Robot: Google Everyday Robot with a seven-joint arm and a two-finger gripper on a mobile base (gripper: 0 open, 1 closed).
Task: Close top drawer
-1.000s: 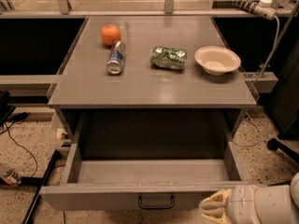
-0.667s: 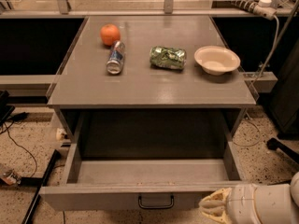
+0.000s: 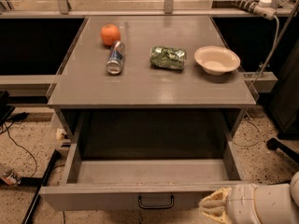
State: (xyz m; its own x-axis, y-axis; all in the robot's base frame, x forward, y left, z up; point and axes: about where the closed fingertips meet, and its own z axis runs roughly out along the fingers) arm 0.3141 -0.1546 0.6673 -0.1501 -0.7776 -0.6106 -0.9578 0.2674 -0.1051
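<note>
The top drawer is a wide grey drawer pulled far out from under the grey table. Its deep boxy interior looks bare. A small black loop handle sits at the centre of its flat front, near the bottom edge of the camera view. My gripper shows at the bottom right as pale fingers on a white arm. It is at the right part of the drawer front, right of the handle. I cannot see whether it touches the front.
On the grey tabletop lie an orange, a tipped can, a green chip bag and a white bowl. Cables and a black leg lie on the speckled floor at left.
</note>
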